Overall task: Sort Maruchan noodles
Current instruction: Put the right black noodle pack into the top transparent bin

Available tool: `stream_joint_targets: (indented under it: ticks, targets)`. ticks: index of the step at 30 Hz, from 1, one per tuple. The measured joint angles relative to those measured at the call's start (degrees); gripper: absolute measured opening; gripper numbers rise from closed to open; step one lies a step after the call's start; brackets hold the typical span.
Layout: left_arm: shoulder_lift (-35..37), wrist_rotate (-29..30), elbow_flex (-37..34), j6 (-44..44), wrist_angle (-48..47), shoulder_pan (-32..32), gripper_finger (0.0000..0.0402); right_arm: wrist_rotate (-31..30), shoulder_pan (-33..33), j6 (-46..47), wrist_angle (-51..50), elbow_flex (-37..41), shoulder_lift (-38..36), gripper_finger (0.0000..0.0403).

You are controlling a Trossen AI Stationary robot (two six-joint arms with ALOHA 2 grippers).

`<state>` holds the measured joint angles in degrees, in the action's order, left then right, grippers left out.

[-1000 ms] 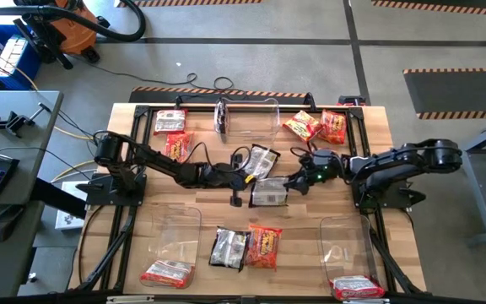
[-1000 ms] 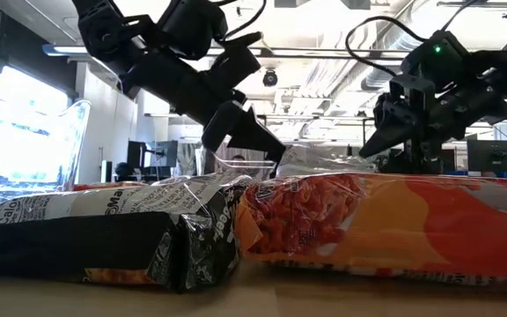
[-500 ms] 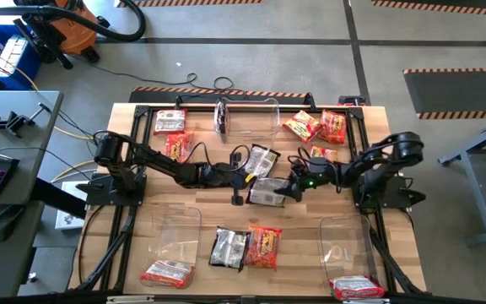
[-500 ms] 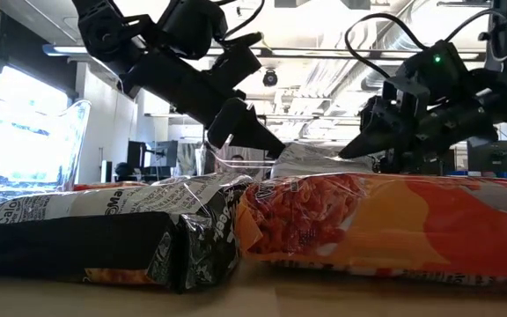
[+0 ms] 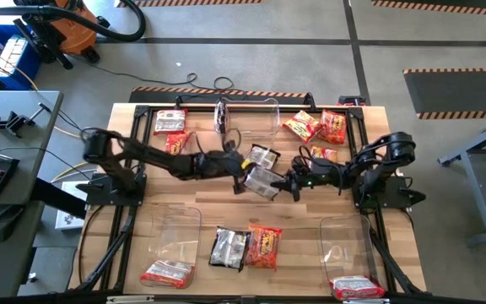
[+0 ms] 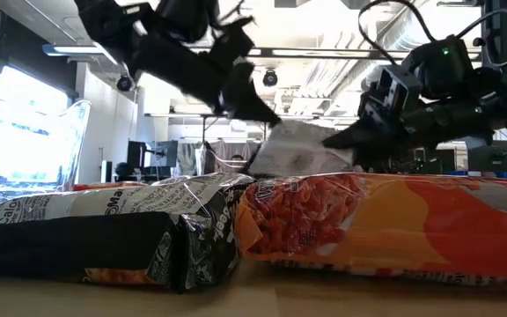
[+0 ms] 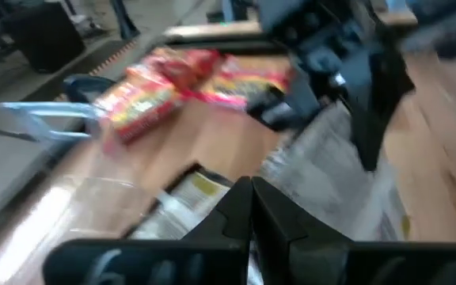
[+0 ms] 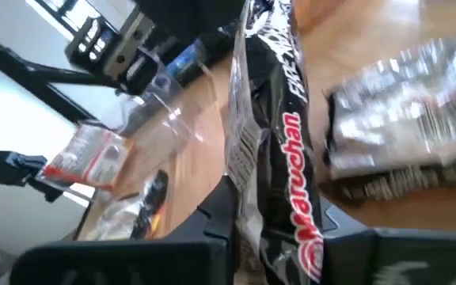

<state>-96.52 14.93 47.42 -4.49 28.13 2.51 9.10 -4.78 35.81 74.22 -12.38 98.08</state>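
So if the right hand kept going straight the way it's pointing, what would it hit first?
Probably the left hand. The right hand points across the table's middle, gripping the far edge of the dark black-silver crinkly plastic packet that the left hand grips from the other side. Heights are unclear from above.

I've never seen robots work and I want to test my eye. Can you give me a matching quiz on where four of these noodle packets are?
Things:
1. silver-black packet
2. single orange packet
3. pinkish packet
4. orange pair

Places:
A. inside a clear bin on the left arm's side
B. flat on bare wood, beside a dark packet
C. lifted off the table, gripped by the left pincer and the right pincer
D. near the table's far edge, on the right arm's side

Pairs: 1-C, 2-B, 3-A, 4-D
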Motion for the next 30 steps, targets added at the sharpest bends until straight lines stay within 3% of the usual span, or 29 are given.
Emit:
stream_joint_targets:
  ticks: [9, 13, 15, 20, 25, 30]
  targets:
    - [14.4, -1.1, -0.2, 9.1, -8.8, 3.5, 0.0001, 0.8, -2.3, -10.3, 3.9, -0.9, -4.0, 0.0050]
    - [18.6, -5.4, -5.5, 16.3, -2.3, 4.9, 0.0001, 0.5, -3.7, -16.4, 0.5, -2.0, -8.5, 0.0047]
    - [19.5, -8.4, -9.9, 21.8, 6.6, 5.2, 0.0001, -1.4, -4.1, -20.4, -4.6, -3.0, -11.2, 0.0047]
    - [18.5, -10.0, -19.2, 35.8, 27.0, 5.3, 0.0001, -14.9, -3.7, -34.3, -27.0, -10.0, -17.7, 0.0047]
    - [17.4, -7.5, -19.8, 38.4, 27.8, 4.8, 0.0021, -34.0, -1.0, -50.6, -42.5, -20.6, -18.8, 0.0046]
    - [17.1, -3.3, -15.9, 33.7, 28.1, 4.5, 0.0075, -49.3, 0.9, -68.7, -44.4, -29.7, -15.0, 0.0046]
